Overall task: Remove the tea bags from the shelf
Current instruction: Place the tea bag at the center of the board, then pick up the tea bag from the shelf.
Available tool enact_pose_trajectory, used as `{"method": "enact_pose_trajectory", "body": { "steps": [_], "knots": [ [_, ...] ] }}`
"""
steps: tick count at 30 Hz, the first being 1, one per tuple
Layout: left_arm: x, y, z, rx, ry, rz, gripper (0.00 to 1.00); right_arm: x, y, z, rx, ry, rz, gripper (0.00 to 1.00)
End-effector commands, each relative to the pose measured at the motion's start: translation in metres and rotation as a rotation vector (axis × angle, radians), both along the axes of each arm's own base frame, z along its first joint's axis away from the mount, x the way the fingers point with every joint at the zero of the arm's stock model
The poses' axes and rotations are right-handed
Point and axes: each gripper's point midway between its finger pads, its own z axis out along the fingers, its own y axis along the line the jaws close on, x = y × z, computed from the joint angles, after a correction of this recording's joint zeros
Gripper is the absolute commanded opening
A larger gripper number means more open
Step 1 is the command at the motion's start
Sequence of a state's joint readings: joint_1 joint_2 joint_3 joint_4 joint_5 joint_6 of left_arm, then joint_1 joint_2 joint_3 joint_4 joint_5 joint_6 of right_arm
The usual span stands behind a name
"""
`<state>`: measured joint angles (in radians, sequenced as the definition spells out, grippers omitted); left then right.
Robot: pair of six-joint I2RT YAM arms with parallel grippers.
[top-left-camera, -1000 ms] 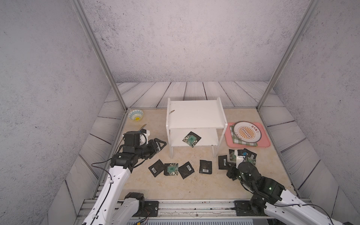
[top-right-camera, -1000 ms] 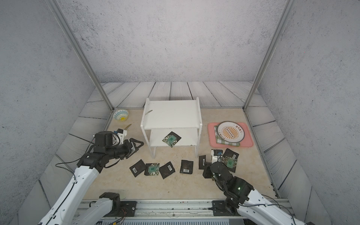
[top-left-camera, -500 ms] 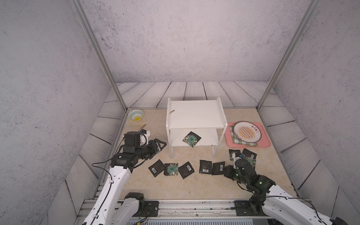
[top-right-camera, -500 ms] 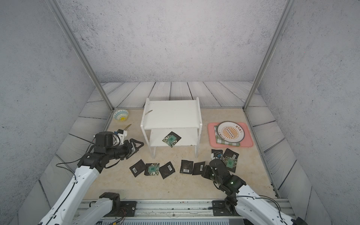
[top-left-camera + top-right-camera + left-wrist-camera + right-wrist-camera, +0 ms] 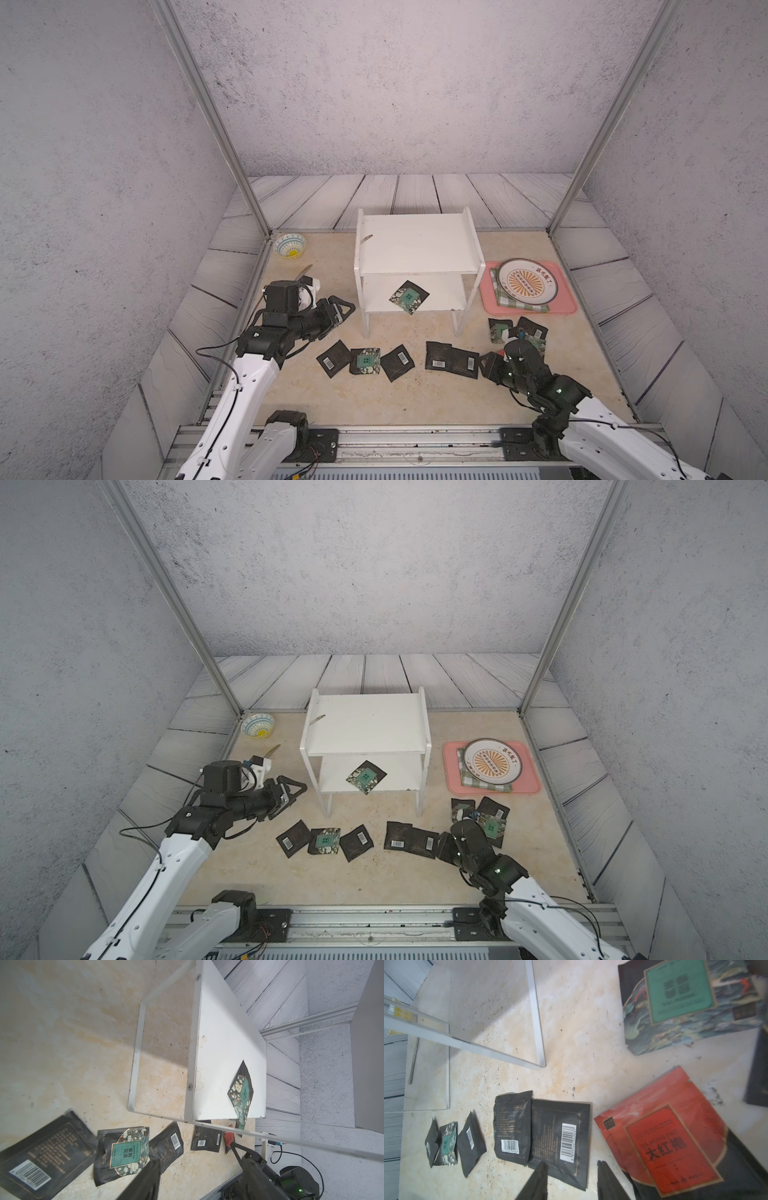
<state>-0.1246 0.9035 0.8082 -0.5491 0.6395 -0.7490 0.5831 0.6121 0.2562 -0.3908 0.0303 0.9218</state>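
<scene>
Has the left gripper point(image 5: 344, 308) spread wide and empty near the shelf point(image 5: 415, 245), the right gripper point(image 5: 571, 1163) parted on nothing, low over the table point(image 5: 374, 395) between a black tea bag point(image 5: 560, 1136) and a red tea bag point(image 5: 664, 1136), with one green tea bag point(image 5: 409, 296) on the shelf's lower board, overhanging its front edge.

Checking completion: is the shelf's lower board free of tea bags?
No, one green floral tea bag lies on the lower board of the shelf, overhanging its front edge.
</scene>
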Motion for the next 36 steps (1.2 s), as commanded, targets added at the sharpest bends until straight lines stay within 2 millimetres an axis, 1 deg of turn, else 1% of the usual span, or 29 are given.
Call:
{"method": "enact_pose_trajectory", "body": {
  "steps": [1,3,5,8,11,13,17,21,24,27,29,31,32,34,36],
  "knots": [
    [-0.001,0.002,0.000,0.004,-0.007,0.002,0.66,0.003,-0.007,0.016,-0.041,-0.034,-0.003,0.43],
    [-0.002,0.002,0.000,0.003,-0.007,0.003,0.66,0.006,-0.006,0.026,-0.060,-0.054,0.020,0.43],
    [-0.004,0.002,0.001,0.005,-0.009,0.001,0.66,0.009,-0.001,0.038,-0.082,-0.083,0.074,0.46],
    [-0.006,0.003,0.002,0.012,-0.014,0.000,0.66,0.014,0.015,0.059,-0.077,-0.139,0.186,0.48],
    [-0.009,0.004,0.004,0.021,-0.017,-0.001,0.66,0.016,0.029,0.080,-0.098,-0.171,0.298,0.52],
    [-0.010,0.004,0.005,0.022,-0.020,-0.003,0.66,0.018,0.038,0.090,-0.115,-0.188,0.361,0.54],
    [-0.015,0.005,0.005,0.026,-0.018,-0.008,0.66,0.015,0.068,0.116,-0.143,-0.285,0.525,0.59],
    [-0.021,0.005,0.002,0.038,-0.013,-0.017,0.67,0.001,0.105,0.138,-0.223,-0.416,0.737,0.64],
    [-0.021,0.006,0.002,0.040,-0.011,-0.016,0.67,-0.006,0.125,0.147,-0.279,-0.469,0.862,0.65],
    [-0.021,0.006,0.003,0.040,-0.015,-0.015,0.67,-0.006,0.138,0.156,-0.327,-0.544,0.951,0.68],
    [-0.020,0.006,0.004,0.041,-0.017,-0.015,0.67,-0.004,0.145,0.163,-0.347,-0.607,0.989,0.72],
    [-0.019,0.006,0.005,0.043,-0.016,-0.015,0.67,0.000,0.153,0.168,-0.371,-0.682,1.023,0.73],
    [-0.018,0.006,0.005,0.043,-0.016,-0.014,0.67,0.002,0.156,0.170,-0.388,-0.716,1.039,0.77],
    [-0.017,0.006,0.005,0.044,-0.015,-0.013,0.67,0.007,0.162,0.173,-0.428,-0.766,1.073,0.77],
    [-0.016,0.006,0.006,0.046,-0.018,-0.011,0.67,0.013,0.168,0.169,-0.483,-0.786,1.108,0.78]
  ]
}}
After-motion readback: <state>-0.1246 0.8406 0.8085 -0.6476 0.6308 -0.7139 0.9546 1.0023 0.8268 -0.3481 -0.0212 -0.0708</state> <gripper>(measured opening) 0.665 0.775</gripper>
